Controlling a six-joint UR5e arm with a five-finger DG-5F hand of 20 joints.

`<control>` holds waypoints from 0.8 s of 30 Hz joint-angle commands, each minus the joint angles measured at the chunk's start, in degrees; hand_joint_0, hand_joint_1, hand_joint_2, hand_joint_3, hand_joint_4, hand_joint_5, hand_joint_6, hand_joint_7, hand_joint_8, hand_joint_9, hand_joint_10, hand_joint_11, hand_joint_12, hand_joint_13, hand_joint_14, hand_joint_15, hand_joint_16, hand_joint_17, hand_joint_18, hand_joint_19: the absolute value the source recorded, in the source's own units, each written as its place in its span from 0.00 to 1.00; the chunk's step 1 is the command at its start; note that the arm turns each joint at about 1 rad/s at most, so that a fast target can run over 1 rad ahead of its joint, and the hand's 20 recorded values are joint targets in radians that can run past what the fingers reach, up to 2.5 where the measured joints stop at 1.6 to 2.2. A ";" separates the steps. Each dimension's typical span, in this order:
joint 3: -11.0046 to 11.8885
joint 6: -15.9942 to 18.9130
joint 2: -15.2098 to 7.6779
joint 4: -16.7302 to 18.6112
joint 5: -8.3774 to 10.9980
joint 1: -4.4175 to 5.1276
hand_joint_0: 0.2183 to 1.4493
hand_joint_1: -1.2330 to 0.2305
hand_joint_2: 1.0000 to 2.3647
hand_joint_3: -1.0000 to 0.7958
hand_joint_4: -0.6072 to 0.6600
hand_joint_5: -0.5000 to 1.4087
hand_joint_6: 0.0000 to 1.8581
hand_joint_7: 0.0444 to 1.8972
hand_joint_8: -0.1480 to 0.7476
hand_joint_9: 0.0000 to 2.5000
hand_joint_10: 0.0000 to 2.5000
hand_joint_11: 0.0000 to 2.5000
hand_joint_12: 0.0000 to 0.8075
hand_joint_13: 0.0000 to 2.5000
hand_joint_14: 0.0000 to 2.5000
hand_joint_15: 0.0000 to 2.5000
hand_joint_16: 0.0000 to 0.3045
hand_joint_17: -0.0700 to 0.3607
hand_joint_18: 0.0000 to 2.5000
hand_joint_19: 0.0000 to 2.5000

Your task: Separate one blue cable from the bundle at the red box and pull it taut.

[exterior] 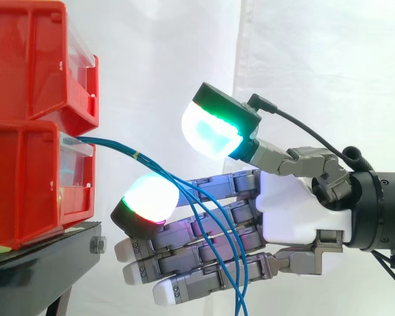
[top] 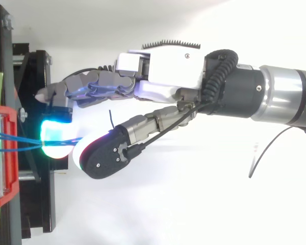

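Item: blue cable bundle [exterior: 118, 148], issued from the clear-fronted face of the lower red bin [exterior: 26, 184]. The bin is set on the black stand [exterior: 46, 263] with its front close to the stand's front edge, and an upper red bin [exterior: 33, 59] is stacked on it. The bundle is bound by a small yellowish band [exterior: 137, 156] just outside the bin. Beyond the band the strands are fanned and hang slack past the stand's edge, down out of the side view; no strand is seen taut. Item: hand [exterior: 289, 204], presented level from the right before the white curtain [exterior: 316, 66], its fingers stretched straight toward the bin and ending near the stand's front edge. The thumb pad [exterior: 210, 128], lit green and white, is raised above the strands. One finger pad [exterior: 151, 197], lit white with green and red, is spread apart from the other fingers and placed against or just beside the fanned strands; which of the two cannot be told. A gap is seen between these two pads, so nothing is judged to be pinched and the fingers are released. From above, the cables [top: 20, 140] are seen led from the bin to the lit pad, then hidden under the thumb. The placing is judged to serve separation: the fan beyond the band is where one strand can be isolated between pad and thumb. Closing on a single strand is judged not yet done, and pulling taut likewise.
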 commanded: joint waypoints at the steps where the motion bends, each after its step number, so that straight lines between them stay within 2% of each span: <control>1: 0.05 0.05 0.05 -0.64 -0.45 -0.02 0.29 0.42 0.00 0.28 0.69 0.16 0.27 0.62 0.48 0.07 0.00 0.06 0.45 0.04 0.00 0.05 0.17 0.43 0.08 0.13; 4: 0.05 0.22 -0.04 -0.90 -1.06 -0.02 0.29 0.42 0.00 0.28 0.68 0.16 0.27 0.63 0.48 0.07 0.00 0.06 0.45 0.04 0.00 0.05 0.17 0.43 0.08 0.13; 10: 0.05 0.66 -0.04 -0.82 -1.50 -0.29 0.33 0.40 0.01 0.35 0.68 0.16 0.27 0.64 0.48 0.08 0.00 0.05 0.45 0.05 0.00 0.04 0.17 0.43 0.10 0.12; 16: 0.58 0.49 -0.04 -0.90 -2.29 -0.55 0.32 0.40 0.01 0.33 0.68 0.16 0.27 0.65 0.48 0.08 0.00 0.05 0.45 0.05 0.00 0.04 0.17 0.43 0.10 0.12; 24: 1.10 0.05 -0.56 -0.90 -2.20 -0.46 0.32 0.40 0.01 0.33 0.68 0.16 0.27 0.65 0.48 0.08 0.00 0.05 0.45 0.05 0.00 0.04 0.17 0.43 0.10 0.12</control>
